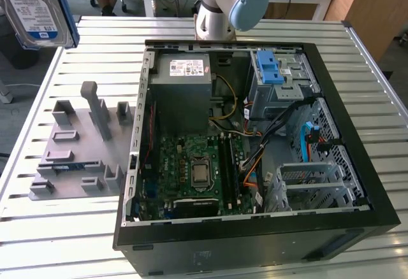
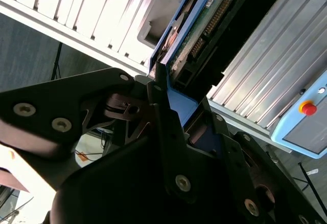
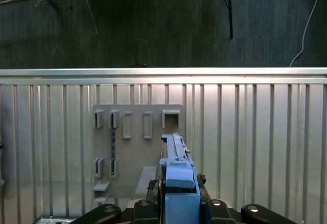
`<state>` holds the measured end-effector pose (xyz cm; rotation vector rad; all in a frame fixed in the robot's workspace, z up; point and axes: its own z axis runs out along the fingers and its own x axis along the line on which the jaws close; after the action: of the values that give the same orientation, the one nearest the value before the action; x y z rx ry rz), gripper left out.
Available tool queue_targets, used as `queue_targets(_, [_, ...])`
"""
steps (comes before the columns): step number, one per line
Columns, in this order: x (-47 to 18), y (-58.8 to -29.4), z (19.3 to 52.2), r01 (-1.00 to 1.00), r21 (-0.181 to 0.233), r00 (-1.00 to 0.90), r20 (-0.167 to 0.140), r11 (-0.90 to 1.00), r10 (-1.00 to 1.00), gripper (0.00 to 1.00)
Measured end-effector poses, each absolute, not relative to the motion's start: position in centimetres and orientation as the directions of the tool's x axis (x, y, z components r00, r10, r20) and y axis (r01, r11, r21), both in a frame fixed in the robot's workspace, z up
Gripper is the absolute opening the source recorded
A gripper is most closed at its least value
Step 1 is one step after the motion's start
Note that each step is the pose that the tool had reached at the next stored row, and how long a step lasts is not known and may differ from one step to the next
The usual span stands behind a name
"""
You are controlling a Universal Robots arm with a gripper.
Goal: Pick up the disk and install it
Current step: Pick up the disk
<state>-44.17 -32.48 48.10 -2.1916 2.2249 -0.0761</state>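
Silver arm (image 1: pixel 210 13), pale-blue joint cap (image 1: pixel 250 5); black claw (image 3: pixel 180 191), silver screws (image 2: pixel 183 183).

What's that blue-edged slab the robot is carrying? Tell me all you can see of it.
The disk is a flat silver metal rectangle with a white-and-blue label, framed by a blue plastic bracket. Its underside, in the second wrist view, shows a green circuit board and a dark connector. The pincer clamps it at the bracket, holding it above the slatted table, at the exterior view's upper left, apart from the open computer case.
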Motion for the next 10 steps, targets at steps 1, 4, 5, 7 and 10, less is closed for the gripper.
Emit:
queue_targets(1, [-44.17,-32.54,48.09,-0.999,-0.047,-0.016,0.022,0.015,-1.0,0.36])
queue_targets(4, [-44.16,-32.79,48.1,-0.999,-0.047,-0.016,0.023,0.015,-1.0,0.36])
queue_targets(5, [-44.16,-32.91,48.1,-0.999,-0.047,-0.016,0.023,0.015,-1.0,0.36])
queue_targets(7, [-44.16,-33.18,48.1,-0.999,-0.047,-0.016,0.025,0.014,-1.0,0.36])
queue_targets(10, [-44.09,-33.47,48.09,-0.999,-0.047,-0.016,0.027,0.014,-0.999,0.36])
